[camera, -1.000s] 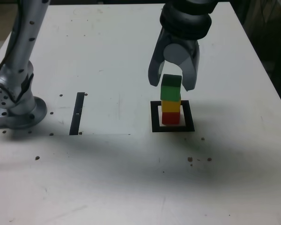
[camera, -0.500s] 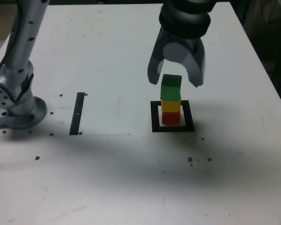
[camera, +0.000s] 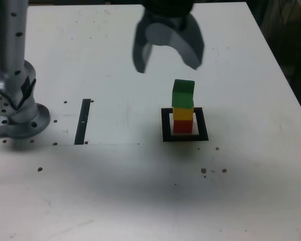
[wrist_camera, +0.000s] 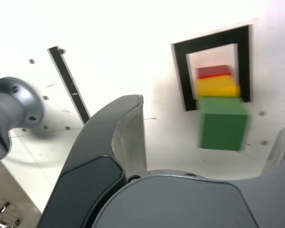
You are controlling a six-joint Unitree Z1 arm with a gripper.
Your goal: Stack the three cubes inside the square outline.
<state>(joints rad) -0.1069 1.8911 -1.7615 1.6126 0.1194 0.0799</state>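
Three cubes stand stacked inside the square outline (camera: 185, 136): the red cube (camera: 182, 125) at the bottom, the yellow cube (camera: 182, 113) in the middle, the green cube (camera: 183, 93) on top. My gripper (camera: 167, 68) hangs open above the table, up and toward the exterior view's left of the stack, holding nothing. The wrist view looks down on the green cube (wrist_camera: 222, 123), with slivers of yellow (wrist_camera: 217, 88) and red (wrist_camera: 213, 71) beyond it, inside the black outline (wrist_camera: 180, 71). Two grey fingers fill the foreground.
The arm's grey base (camera: 17, 110) stands at the exterior view's left. A narrow black strip (camera: 83, 121) lies flat between the base and the outline. Small dark specks (camera: 210, 170) dot the white table (camera: 140, 191) nearer the camera.
The gripper has opened wider, let go of the green cube, and risen away toward the exterior view's left. The stack has stayed in place.
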